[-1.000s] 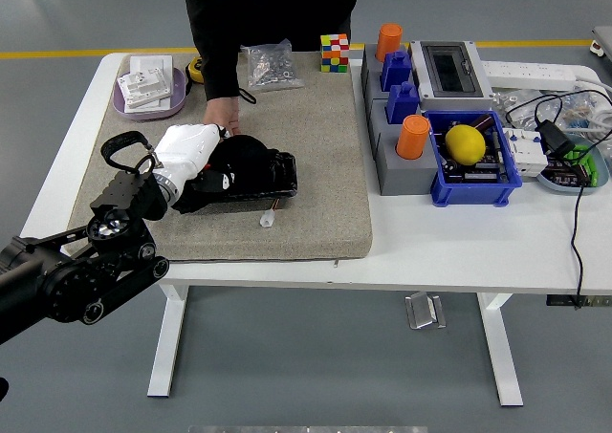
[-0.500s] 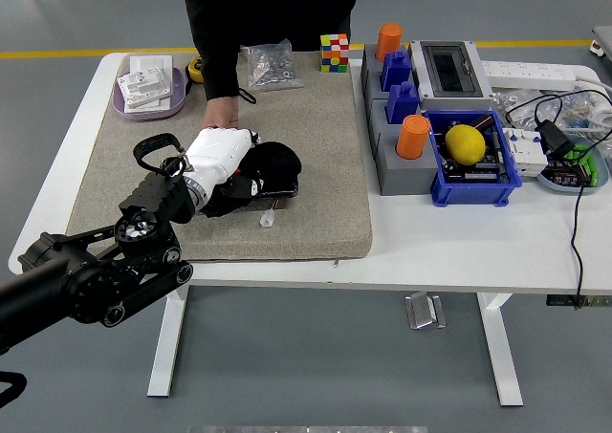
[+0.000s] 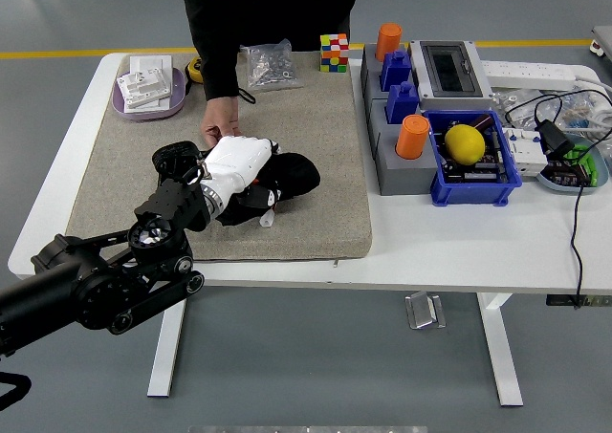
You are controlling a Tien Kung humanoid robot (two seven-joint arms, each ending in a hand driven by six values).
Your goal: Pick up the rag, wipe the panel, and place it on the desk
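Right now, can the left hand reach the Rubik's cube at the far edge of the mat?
Probably not at once. The left hand is pressed on the black rag over the panel, and the Rubik's cube stands well beyond it. The mat between them is bare, so nothing blocks the way.

Rag (image 3: 292,175) on mat (image 3: 325,146), cube (image 3: 334,53) behind.

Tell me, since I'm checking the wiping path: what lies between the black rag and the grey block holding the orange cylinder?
Head view: only bare tan felt mat, then white table, between the black rag and grey block.
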